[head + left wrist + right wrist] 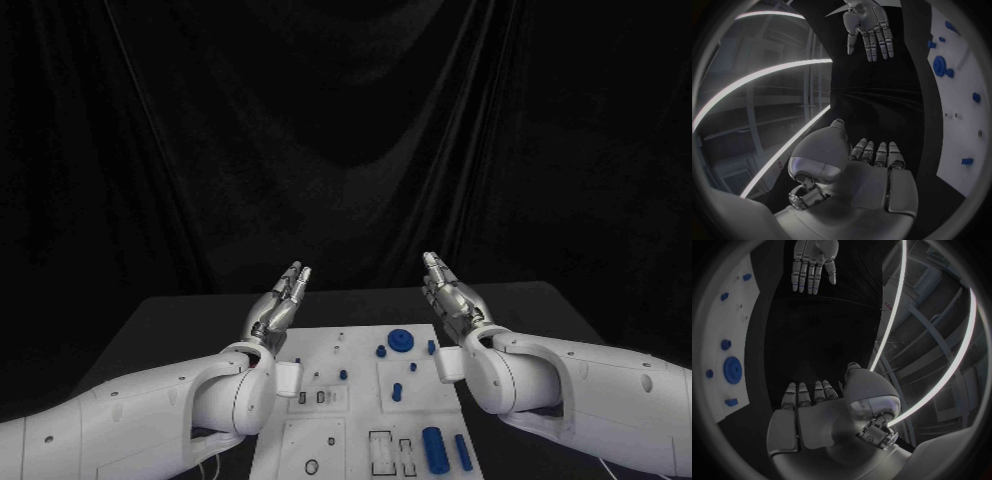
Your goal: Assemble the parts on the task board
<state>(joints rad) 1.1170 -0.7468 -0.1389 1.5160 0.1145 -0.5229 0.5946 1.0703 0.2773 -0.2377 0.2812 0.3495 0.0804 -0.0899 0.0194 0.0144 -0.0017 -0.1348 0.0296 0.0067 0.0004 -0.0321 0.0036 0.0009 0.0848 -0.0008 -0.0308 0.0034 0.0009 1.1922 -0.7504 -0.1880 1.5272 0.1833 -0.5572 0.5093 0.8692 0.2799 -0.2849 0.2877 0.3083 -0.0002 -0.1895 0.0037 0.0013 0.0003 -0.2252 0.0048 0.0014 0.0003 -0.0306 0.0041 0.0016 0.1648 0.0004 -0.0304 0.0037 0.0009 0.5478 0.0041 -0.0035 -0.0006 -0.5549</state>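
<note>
The white task board [361, 400] lies in the middle of the black table. Small blue parts sit on it: a round disc [400, 339], small pegs [379, 351] beside it, and two long cylinders [434, 442] near the front. My left hand [280, 298] is raised above the board's far left corner, fingers straight and together, holding nothing. Facing it, my right hand [447, 288] is raised over the far right corner, also flat and holding nothing. The left wrist view has my left hand [873, 165] with the right hand [870, 27] opposite. The right wrist view has my right hand [814, 405] and the left hand [814, 262].
The board [967, 100] with its blue disc [939, 64] runs along one side of the left wrist view; the board [726, 340] and disc [732, 370] appear likewise in the right wrist view. Black curtain hangs behind the table [173, 320].
</note>
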